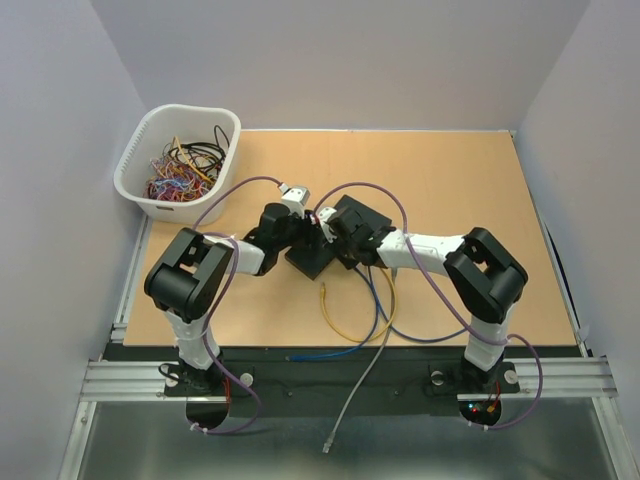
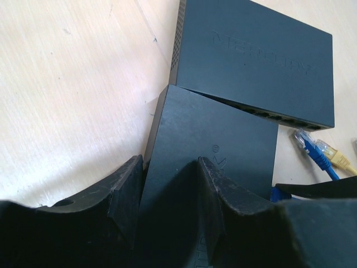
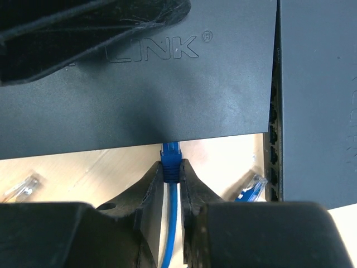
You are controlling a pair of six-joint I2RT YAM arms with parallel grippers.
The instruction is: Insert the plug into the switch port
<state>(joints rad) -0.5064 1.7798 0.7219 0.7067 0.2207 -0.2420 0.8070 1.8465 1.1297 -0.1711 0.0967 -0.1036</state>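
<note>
Switch (image 2: 215, 137): black, flat on worktop (image 1: 450, 180), midway between its left and right edges, touching second switch (image 2: 256, 61).
Left end effector (image 2: 169, 170): clenched on the Switch's top and one side edge.
Right end effector (image 3: 171, 166): grasping blue plug (image 3: 170, 152), tip meeting the Switch's edge.

near switch (image 3: 139, 95), top: raised letters "link" with a small ringed "r" after them; the start of the word is hidden
far switch (image 2: 256, 61), top: one embossed word, "mercury"
other readable text: none
</note>
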